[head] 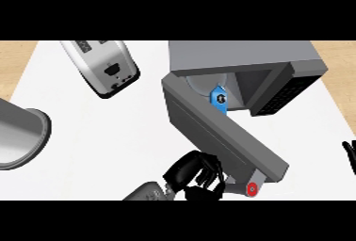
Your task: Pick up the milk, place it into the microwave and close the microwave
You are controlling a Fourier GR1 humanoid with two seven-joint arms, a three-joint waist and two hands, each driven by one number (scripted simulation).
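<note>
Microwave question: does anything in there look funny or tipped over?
Nothing looks spilled or broken. The blue milk carton stands inside the microwave, and the microwave door hangs wide open. The left hand is by the door's outer edge. That fits a door not yet closed.

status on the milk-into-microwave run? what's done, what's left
Done: the milk carton sits inside the microwave, on its turntable, with no hand on it.
In hand: the left hand is against the outer face of the open microwave door, near the free end with the red-tipped handle, placed as if to push.
Left: swing the door shut. The right hand barely shows at the right edge.
</note>
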